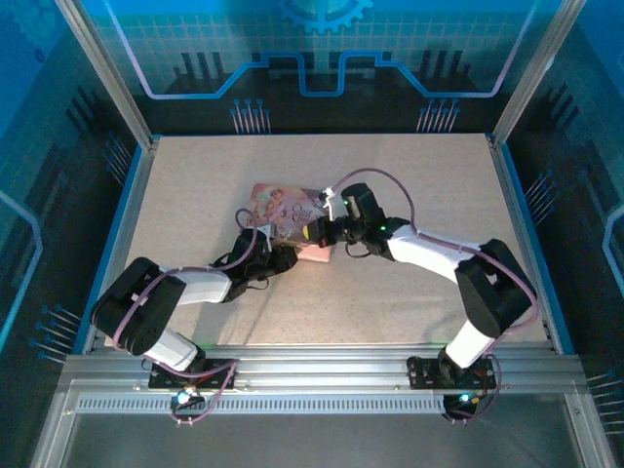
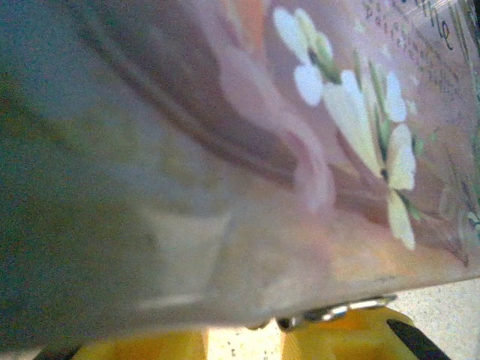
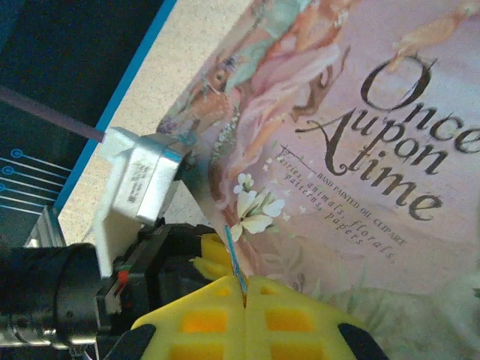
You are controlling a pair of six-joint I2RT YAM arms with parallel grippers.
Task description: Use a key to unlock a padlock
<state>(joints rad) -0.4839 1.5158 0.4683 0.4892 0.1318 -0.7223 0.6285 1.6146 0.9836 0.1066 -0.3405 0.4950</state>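
The right gripper (image 3: 246, 298) has its yellow fingers pressed together on a thin bluish sliver that I take for the key (image 3: 234, 259), whose blade stands out past the tips toward the near edge of the pink box (image 3: 360, 112); the left gripper (image 2: 244, 341) sits hard against that same edge, low over the table (image 1: 409, 175); its yellow fingers show a gap at their roots, but the tips are hidden by the box and I cannot tell whether they are clamped on anything; just above them a silvery loop hangs at the box's rim, most likely the shackle of the padlock (image 2: 337, 309), whose dark body is out of sight; the step in hand looks like bringing key to keyhole; to do it well, the left side should hold the lock steady with the keyhole facing the right hand, while the right lines the blade up straight with the slot and eases in slowly, since so thin a key could twist in the pads under any sideways push; turn only once it is fully seated; the box's top face reads "Once Upon A time" in large dark script, with "HAND PAINTED OIL CLIP ART" and "fairies, animals, florals, patterns, papers" in small type beneath.
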